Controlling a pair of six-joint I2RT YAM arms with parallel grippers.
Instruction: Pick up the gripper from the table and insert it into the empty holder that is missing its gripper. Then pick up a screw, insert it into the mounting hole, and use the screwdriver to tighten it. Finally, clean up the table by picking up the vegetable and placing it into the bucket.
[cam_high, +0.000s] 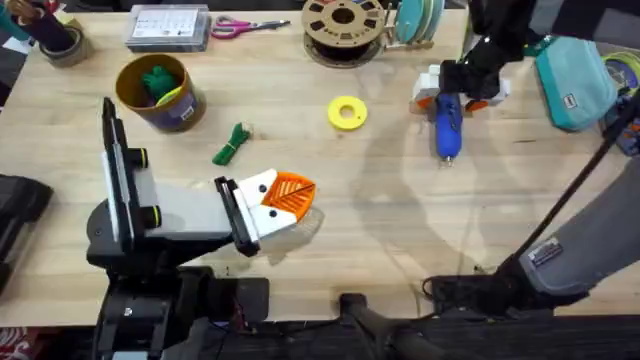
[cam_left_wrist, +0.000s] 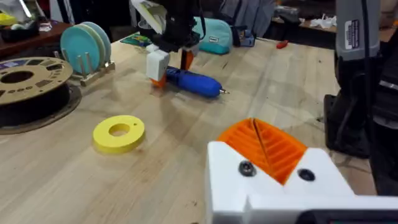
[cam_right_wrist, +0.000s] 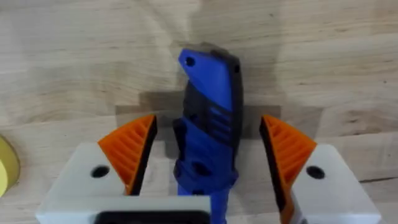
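The blue screwdriver (cam_high: 447, 130) lies on the table at the far right, tip towards me. My right gripper (cam_high: 452, 100) is down over its rear end, open. In the right wrist view its orange pads (cam_right_wrist: 134, 149) stand on either side of the screwdriver (cam_right_wrist: 211, 93) with a gap on each side. My left gripper (cam_high: 290, 195) hovers low at the centre-left, shut with its orange pads together (cam_left_wrist: 258, 134). The green vegetable (cam_high: 232, 145) lies just beyond it. The mustard bucket (cam_high: 178, 112) stands at the far left. The gripper finger, holder and screw are together on my left gripper.
A bigger green bundle (cam_high: 158, 80) lies in the bucket. A yellow ring (cam_high: 347, 112) sits mid-table, a brown spool (cam_high: 343, 25) and teal discs (cam_left_wrist: 87, 46) behind it. Scissors (cam_high: 250, 25) and a box (cam_high: 168, 27) are at the back, a teal bag (cam_high: 575, 80) at the right.
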